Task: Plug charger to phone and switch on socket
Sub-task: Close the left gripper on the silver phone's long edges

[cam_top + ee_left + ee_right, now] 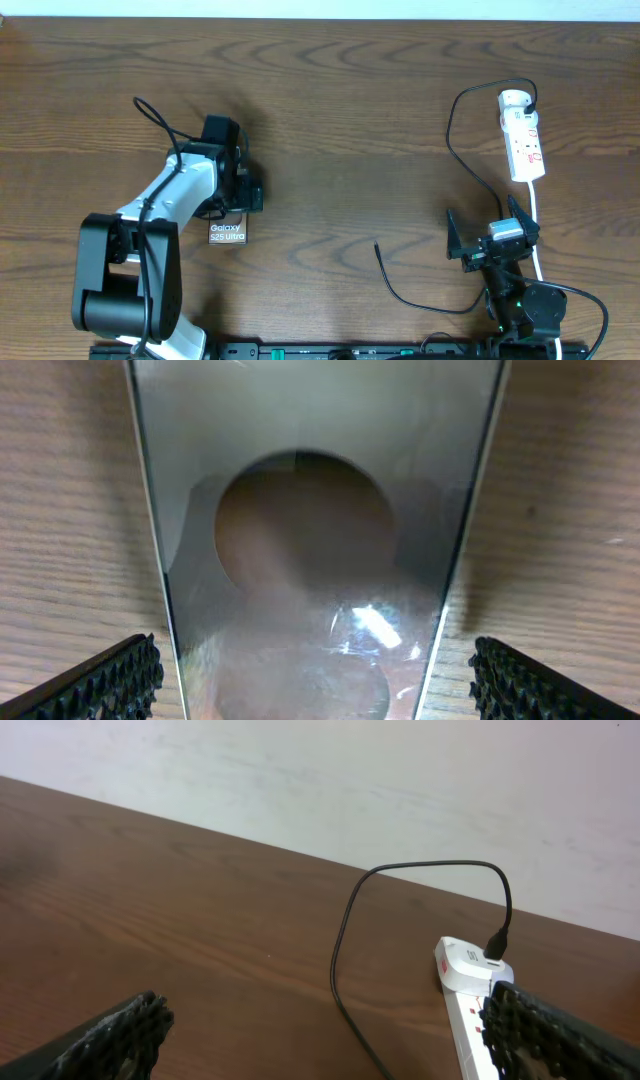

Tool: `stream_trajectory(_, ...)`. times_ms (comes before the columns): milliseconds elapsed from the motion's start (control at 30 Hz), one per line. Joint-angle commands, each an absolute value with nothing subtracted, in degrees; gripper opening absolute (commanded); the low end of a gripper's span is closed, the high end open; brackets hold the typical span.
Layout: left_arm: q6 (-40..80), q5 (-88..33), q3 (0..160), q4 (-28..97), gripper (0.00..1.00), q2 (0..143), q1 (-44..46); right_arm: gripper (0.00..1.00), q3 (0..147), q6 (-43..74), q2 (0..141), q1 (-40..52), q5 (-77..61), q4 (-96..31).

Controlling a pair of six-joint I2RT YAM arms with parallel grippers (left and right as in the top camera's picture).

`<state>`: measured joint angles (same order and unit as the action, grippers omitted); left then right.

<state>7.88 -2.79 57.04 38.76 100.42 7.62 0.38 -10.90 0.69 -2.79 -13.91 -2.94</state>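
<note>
The phone (227, 235) lies flat on the wooden table, its white "Galaxy" lettering showing below my left gripper (238, 200). In the left wrist view its glossy surface (310, 510) fills the space between my open fingers (110, 680), which stand apart from both of its edges. The white socket strip (522, 135) lies at the far right, and the charger's black plug (525, 97) sits in its far end. From there the thin black cable (452, 140) loops down to a loose tip (377, 244). My right gripper (490, 235) hangs open and empty above the table, the cable (345, 950) and socket (465, 990) ahead of it.
The socket's thick white cord (536, 215) runs down past the right gripper toward the front edge. The left arm's white and black body (140, 260) stands at the front left. A pale wall (400, 790) rises behind the table's far edge.
</note>
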Motion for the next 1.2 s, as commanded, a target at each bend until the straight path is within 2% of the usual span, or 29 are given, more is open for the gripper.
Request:
stream_trajectory(0,7.6,-1.9,55.4,38.2,0.98,100.2,7.4,0.99,0.3,-11.2,0.3,-3.1,-13.7,-3.2)
stream_trajectory(833,4.5,-1.9,53.9,34.5,0.98,100.2,7.4,0.99,0.3,-11.2,0.3,-3.1,-13.7,-3.2)
stream_trajectory(933,4.5,-1.9,53.9,34.6,1.0,100.2,7.4,0.99,0.3,-11.2,0.3,-3.1,-13.7,-3.2)
stream_trajectory(1067,4.6,-1.9,53.9,34.6,0.92,100.2,7.4,0.99,0.3,-11.2,0.3,-3.1,-13.7,-3.2)
stream_trajectory(1167,4.6,-1.9,53.9,34.6,0.83,100.2,7.4,0.99,0.3,-11.2,0.3,-3.1,-13.7,-3.2)
